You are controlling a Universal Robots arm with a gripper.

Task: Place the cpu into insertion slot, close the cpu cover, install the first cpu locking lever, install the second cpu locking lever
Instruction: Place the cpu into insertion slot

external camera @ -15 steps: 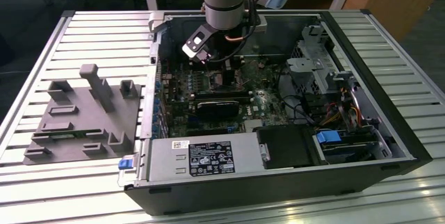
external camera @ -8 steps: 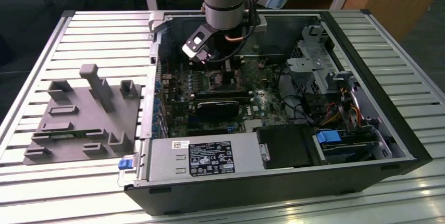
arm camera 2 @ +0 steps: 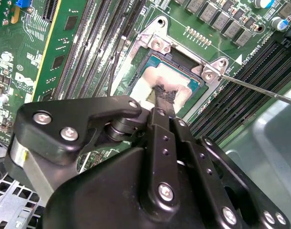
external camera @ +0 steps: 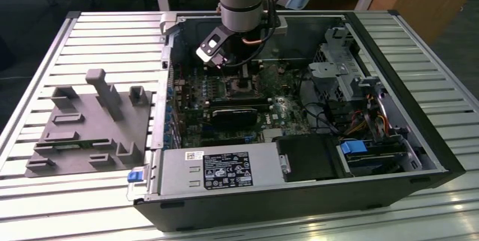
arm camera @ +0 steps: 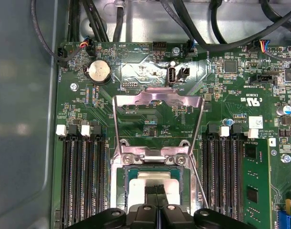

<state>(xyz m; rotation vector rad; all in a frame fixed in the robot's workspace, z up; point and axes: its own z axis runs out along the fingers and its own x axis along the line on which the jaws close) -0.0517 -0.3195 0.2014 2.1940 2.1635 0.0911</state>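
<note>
The cpu (arm camera 2: 185, 89) (arm camera: 138, 180), a flat silvery square, lies in the insertion slot (arm camera: 120, 183) (external camera: 241, 86) on the green motherboard. My gripper (arm camera 2: 163, 98) (arm camera: 155, 190) (external camera: 219, 61) is over the chip's middle, shut, with the black fingertips (arm camera 2: 160, 91) together and down at the chip's top. The cpu cover (arm camera: 135, 99), a thin metal frame, is swung open and stands raised off the board beyond the slot. A thin wire locking lever (arm camera 2: 259, 90) (arm camera: 198, 183) stands free along one side of the slot. Another (arm camera 2: 115, 67) runs along the opposite side.
Black memory slots (arm camera: 83, 181) (arm camera: 224, 176) flank the slot on both sides. In the exterior view the open case holds a black heatsink block (external camera: 238, 115), a power supply (external camera: 217, 171) in front and a drive cage (external camera: 340, 75) at the right. A grey fixture (external camera: 90, 123) lies outside on the slatted table at the left.
</note>
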